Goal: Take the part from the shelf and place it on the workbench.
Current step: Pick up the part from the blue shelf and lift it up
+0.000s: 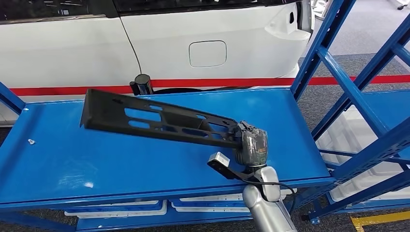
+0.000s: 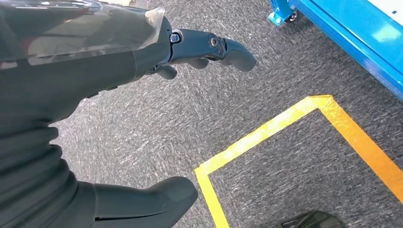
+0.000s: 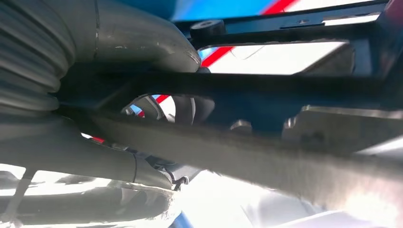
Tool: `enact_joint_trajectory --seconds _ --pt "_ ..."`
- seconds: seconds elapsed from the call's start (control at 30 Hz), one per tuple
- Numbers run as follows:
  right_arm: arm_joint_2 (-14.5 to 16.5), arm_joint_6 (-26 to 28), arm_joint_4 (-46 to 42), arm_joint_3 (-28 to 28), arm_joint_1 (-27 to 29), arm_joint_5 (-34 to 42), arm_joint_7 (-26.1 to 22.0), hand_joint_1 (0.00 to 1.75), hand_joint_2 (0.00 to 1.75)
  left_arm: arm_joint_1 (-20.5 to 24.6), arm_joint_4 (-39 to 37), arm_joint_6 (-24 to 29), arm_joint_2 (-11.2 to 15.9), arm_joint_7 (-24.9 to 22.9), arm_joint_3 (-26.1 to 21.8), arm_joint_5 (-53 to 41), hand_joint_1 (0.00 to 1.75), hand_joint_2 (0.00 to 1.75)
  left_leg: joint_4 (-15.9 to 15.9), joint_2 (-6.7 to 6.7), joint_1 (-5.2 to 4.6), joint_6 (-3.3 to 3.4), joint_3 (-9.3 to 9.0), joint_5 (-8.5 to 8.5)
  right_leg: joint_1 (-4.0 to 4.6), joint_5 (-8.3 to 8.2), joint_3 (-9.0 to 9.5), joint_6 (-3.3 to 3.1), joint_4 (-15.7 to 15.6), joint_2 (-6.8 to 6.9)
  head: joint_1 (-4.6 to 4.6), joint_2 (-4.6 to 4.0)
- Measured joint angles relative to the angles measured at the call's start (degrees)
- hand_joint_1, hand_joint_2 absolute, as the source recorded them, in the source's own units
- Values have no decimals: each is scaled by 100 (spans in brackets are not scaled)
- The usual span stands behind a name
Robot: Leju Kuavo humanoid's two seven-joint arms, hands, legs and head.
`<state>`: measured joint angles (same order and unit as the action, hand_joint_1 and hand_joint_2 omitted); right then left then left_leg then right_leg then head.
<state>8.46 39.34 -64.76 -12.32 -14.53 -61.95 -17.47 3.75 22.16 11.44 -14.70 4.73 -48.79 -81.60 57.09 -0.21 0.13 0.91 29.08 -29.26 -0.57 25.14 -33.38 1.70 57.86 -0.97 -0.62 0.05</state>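
A long black slotted part (image 1: 150,118) stretches across the blue shelf top (image 1: 72,154), tilted with its left end raised off the surface. My right hand (image 1: 251,145) grips the part's right end. Close up in the right wrist view, the thumb (image 3: 142,42) and fingers (image 3: 187,107) wrap around a dark bar of the part (image 3: 285,85). My left hand (image 2: 142,118) hangs over the grey carpet with its fingers (image 2: 214,47) apart and nothing in it.
A white car (image 1: 193,38) stands behind the shelf, with a red barrier belt in front of it. Blue upright shelf posts (image 1: 353,96) rise at the right. Yellow floor tape (image 2: 285,123) marks the carpet below my left hand, near a blue shelf foot (image 2: 285,12).
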Motion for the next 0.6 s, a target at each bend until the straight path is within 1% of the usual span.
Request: enact_joint_trajectory --seconds 0.07,0.13,0.3,0.4,0.5,0.6 --pt "22 0 -261 114 106 520 -254 175 175 8 -36 40 5 7 -3 -50 0 175 0 0 1 0 14 0 0 0 -15 0 1 0 -1 0" --pt "59 0 -533 237 212 854 -470 175 175 14 -78 63 12 -9 1 -125 0 175 1 0 1 0 22 0 0 0 -28 0 2 0 0 1" --pt "144 0 -979 467 381 960 -682 175 175 32 -151 76 26 -34 17 -184 0 175 1 0 2 -1 40 -1 0 2 -49 2 2 -1 0 0" --pt "258 0 -1225 636 502 1022 -1005 175 175 40 -184 93 36 -67 22 -198 0 175 0 0 3 -1 48 -1 1 3 -57 2 2 0 1 1" --pt "333 0 -1532 727 661 1294 -1200 175 175 59 -213 108 40 -130 41 -210 0 175 0 -3 2 -1 52 -1 1 3 -59 3 2 1 0 1" --pt "348 0 -1861 748 817 1572 -1230 175 175 75 -228 117 43 -154 73 -216 0 175 0 -3 2 -1 57 -1 0 3 -59 3 2 1 0 1"
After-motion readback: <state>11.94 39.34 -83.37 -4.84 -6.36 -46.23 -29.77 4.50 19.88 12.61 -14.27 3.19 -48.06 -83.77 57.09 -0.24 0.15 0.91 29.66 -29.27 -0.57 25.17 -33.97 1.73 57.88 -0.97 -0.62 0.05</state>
